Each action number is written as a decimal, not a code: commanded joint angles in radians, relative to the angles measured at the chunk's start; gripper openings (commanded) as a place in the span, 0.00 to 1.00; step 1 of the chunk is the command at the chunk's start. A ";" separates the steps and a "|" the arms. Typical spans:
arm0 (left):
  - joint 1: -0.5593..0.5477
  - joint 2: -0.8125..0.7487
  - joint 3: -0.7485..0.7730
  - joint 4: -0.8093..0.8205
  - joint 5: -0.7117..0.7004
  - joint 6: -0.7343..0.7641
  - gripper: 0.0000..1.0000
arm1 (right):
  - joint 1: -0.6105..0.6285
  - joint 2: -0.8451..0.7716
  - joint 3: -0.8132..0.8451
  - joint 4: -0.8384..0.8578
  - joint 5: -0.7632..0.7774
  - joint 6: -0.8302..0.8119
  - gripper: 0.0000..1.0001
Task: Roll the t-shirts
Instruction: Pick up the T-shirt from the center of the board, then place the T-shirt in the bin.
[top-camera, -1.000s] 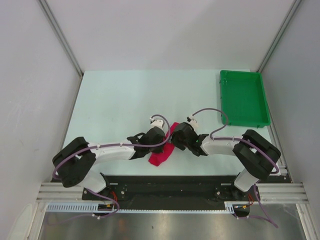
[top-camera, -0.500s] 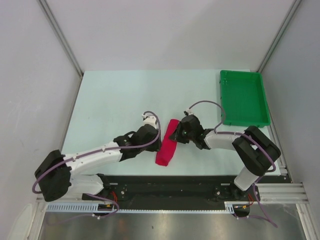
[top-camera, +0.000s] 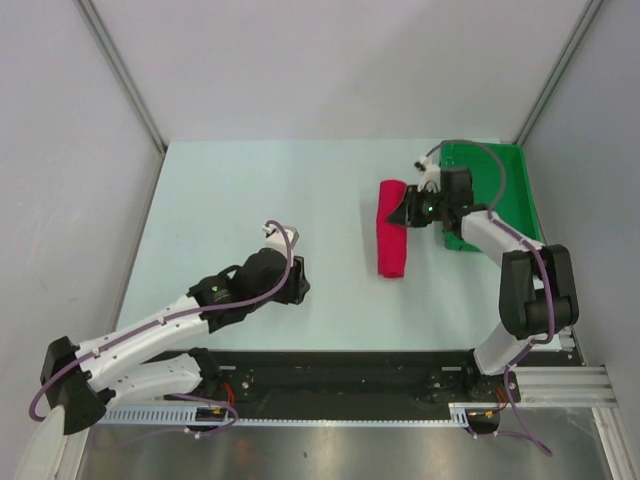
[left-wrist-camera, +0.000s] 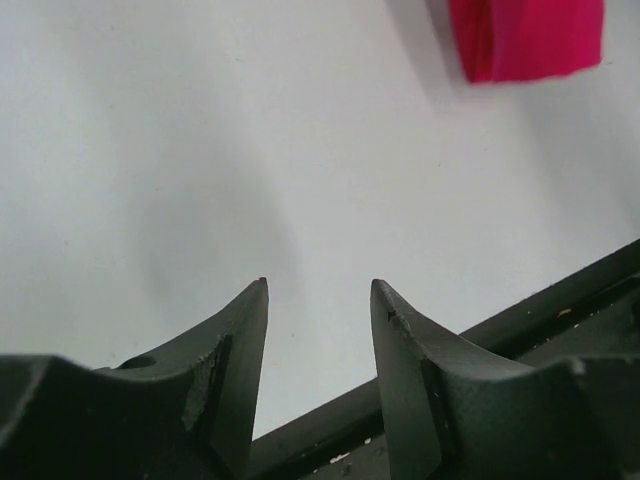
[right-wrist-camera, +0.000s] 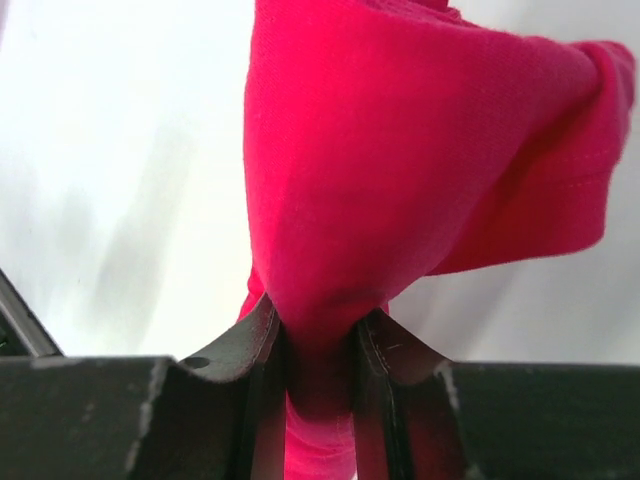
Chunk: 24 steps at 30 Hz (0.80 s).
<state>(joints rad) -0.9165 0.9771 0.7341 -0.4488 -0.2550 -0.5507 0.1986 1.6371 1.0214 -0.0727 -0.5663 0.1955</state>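
Right arm is stretched well forward and bent in toward the middle, with the right gripper (top-camera: 400, 214) sitting just left of the green tray (top-camera: 495, 190). Right wrist view: the jaws are clamped on a pinch of red fabric (right-wrist-camera: 320, 340), which bulges up and fans out above the fingertips. Left arm reaches in low from the near-left corner, left gripper (top-camera: 297, 283) over bare table (top-camera: 230, 200). Its fingers (left-wrist-camera: 235, 360) are spread with nothing between them; the black rail (left-wrist-camera: 560, 310) at the table's near edge shows behind them. The t-shirt (top-camera: 392, 235) is a long narrow red bundle held above the table right of centre, running roughly front to back. It's near the tray's left wall but not in it. The grip is on the right side, near the middle of its length. The near end is free, squared off, and shows in the left wrist view (left-wrist-camera: 525, 40). It's well apart from the left gripper.
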 joint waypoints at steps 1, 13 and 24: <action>0.016 -0.040 0.062 -0.067 0.014 0.070 0.50 | -0.109 0.073 0.166 -0.102 -0.210 -0.223 0.00; 0.096 0.014 0.128 -0.111 0.082 0.155 0.50 | -0.373 0.467 0.742 -0.406 -0.492 -0.245 0.00; 0.159 0.078 0.128 -0.074 0.129 0.195 0.49 | -0.478 0.750 1.279 -0.789 -0.596 -0.301 0.00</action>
<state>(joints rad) -0.7788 1.0462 0.8200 -0.5484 -0.1574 -0.3893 -0.2558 2.3302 2.1677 -0.6807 -1.0668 -0.0700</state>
